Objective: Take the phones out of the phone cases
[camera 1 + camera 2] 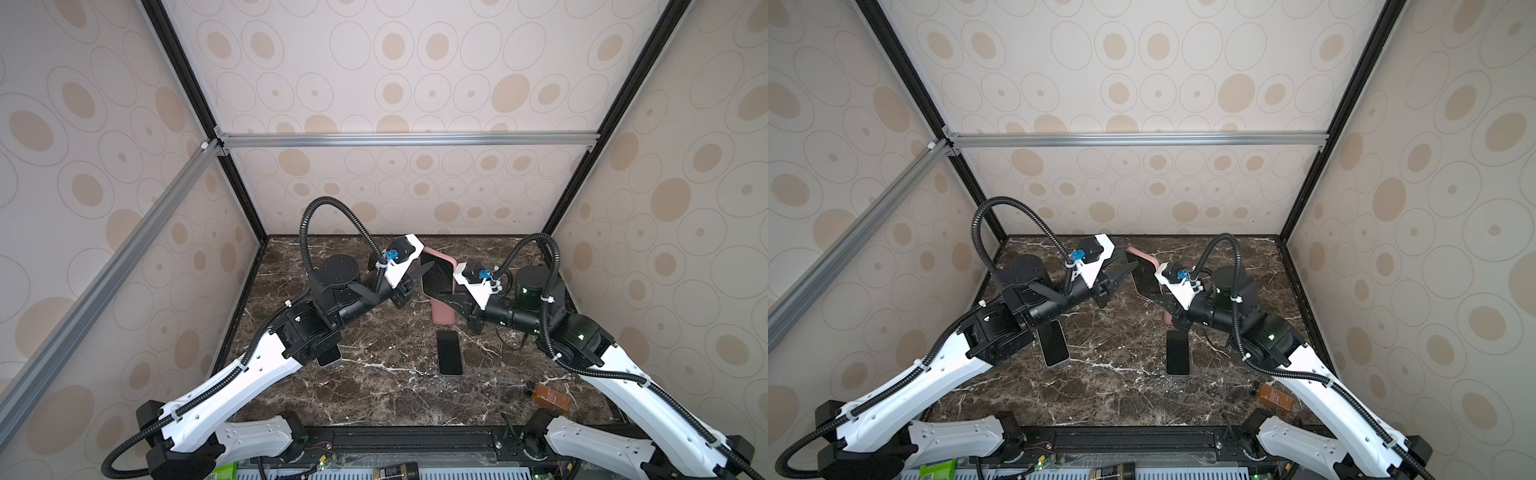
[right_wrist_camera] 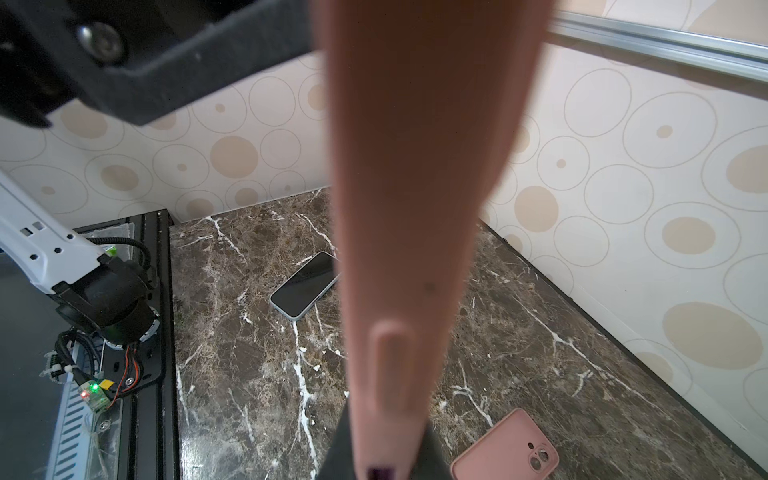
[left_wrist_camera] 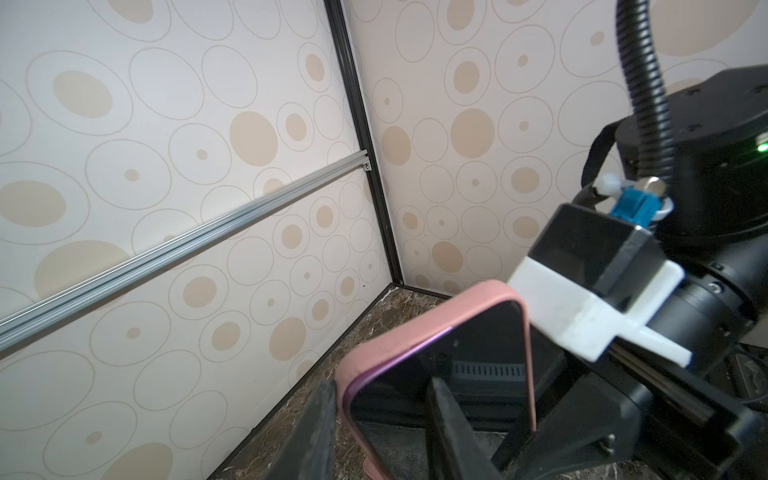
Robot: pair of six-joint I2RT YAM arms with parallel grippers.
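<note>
The right gripper [image 1: 448,297] is clamped on the pink phone case [image 1: 444,257] and holds it off the marble table [image 1: 374,395], standing nearly upright toward the back middle of the workspace. The phone [image 1: 436,276] sits inside the case, with its dark screen turned toward the left arm. In the right wrist view the case's pink side runs straight through the frame, with the 2 dark fingers tight against it.

The left gripper [image 1: 422,272] reaches in at the case's upper corner with its fingers [image 3: 320,432] spread. In the left wrist view, 1 finger stands just outside the pink edge and the other stands in front of the screen, so the case's rim lies between them. A thin purple line of the phone's frame shows along that rim. From this angle I cannot tell whether either finger actually presses on the case or the glass.

An empty pink case [image 1: 442,313] lies flat on the table below the lifted one. A bare phone [image 1: 449,353] lies just in front of it, and another phone [image 1: 1054,343] lies under the left arm.
</note>
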